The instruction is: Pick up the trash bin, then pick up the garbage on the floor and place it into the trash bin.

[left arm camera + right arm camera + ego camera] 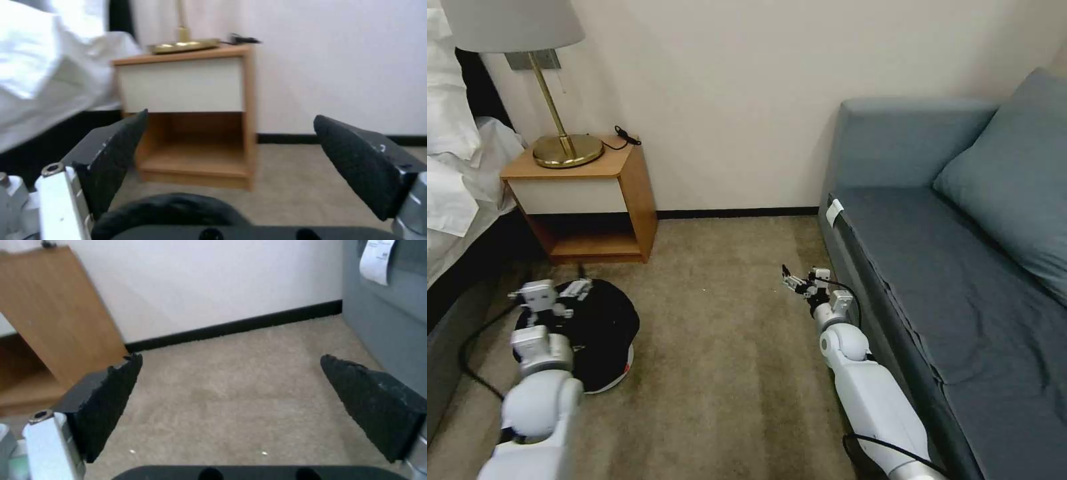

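The trash bin (602, 330) is a round bin lined with a black bag, with a white edge showing, on the carpet at the left in front of the nightstand. My left gripper (579, 289) hovers over its far side, open with nothing between its fingers; the left wrist view shows the left gripper (231, 143) spread wide above the bin's black rim (169, 210). My right gripper (795, 281) hangs open above bare carpet beside the sofa, and in its wrist view the right gripper (231, 383) holds nothing. The garbage is out of view.
A wooden nightstand (630, 183) with a brass lamp (566, 151) stands against the wall just beyond the bin. A bed (454, 187) runs along the left, a blue-grey sofa (934, 267) along the right. A black cable (468, 347) loops from my left wrist.
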Controlling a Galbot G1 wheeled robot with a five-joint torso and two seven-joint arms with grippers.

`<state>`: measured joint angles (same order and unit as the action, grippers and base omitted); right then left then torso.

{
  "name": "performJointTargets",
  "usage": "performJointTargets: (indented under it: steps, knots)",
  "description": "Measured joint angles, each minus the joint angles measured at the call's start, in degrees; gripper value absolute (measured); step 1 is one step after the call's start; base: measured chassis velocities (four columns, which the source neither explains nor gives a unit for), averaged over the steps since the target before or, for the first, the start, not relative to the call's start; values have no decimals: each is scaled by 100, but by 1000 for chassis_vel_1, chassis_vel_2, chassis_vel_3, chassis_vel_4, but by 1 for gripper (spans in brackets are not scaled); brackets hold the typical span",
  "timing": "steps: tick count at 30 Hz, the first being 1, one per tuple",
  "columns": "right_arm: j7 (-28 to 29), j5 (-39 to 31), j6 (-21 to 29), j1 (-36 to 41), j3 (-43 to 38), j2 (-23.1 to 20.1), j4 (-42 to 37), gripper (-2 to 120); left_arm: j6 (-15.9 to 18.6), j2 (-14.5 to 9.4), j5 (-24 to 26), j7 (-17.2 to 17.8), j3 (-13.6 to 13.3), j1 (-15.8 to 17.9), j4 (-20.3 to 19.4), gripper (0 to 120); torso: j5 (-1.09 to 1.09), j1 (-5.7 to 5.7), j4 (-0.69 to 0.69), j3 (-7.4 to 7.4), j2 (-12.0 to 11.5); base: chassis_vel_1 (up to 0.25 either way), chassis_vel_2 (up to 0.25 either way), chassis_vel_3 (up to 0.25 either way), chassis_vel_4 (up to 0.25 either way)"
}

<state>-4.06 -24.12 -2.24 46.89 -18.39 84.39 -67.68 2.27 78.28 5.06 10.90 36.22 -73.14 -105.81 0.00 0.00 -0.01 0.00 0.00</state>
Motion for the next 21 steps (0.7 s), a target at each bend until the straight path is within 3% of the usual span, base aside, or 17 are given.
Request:
performJointTargets:
  steps: [2, 5, 21]
  knots:
    - [-25, -72, -32, 20, -32, 116, -1, 100, -25, 90, -122, -8, -271, 66, 133, 100, 0, 0, 0, 0, 0, 0, 0, 0, 0]
    - [-39, -80, -48, 41, -35, 162, 0, 100, -26, 131, -179, -7, -390, 96, 209, 100, 0, 0, 1, 0, 0, 0, 0, 0, 0]
    - [-50, -72, -55, 49, -39, 164, 2, 100, -27, 138, -167, 19, -387, 103, 226, 100, 0, 0, 0, 0, 0, 0, 0, 0, 0]
